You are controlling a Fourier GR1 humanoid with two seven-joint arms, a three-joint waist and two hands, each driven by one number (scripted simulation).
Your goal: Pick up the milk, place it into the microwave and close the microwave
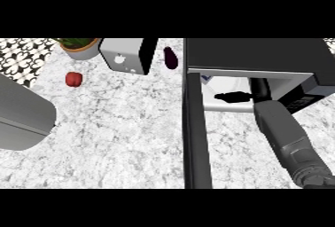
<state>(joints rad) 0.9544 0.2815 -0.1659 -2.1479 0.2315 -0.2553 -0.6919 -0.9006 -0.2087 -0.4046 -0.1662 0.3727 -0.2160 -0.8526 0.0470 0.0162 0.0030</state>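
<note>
The black microwave (262, 53) stands at the back right, its door (196, 133) swung open toward me as a dark upright bar. Inside the pale cavity a white milk carton (219, 83) with a small blue mark shows near the left wall; its outline blends into the interior. My right forearm reaches into the cavity, and the black right hand (234, 96) lies just in front of the carton with fingers stretched leftward, not curled round it. A large grey forearm fills the left edge; its hand is out of view.
A red pepper (74, 79) lies on the marble counter (118, 133) at the left. Behind it stand a potted plant (79, 46) and a grey toaster-like box (127, 55), and a dark purple eggplant (171, 57) lies beside the microwave.
</note>
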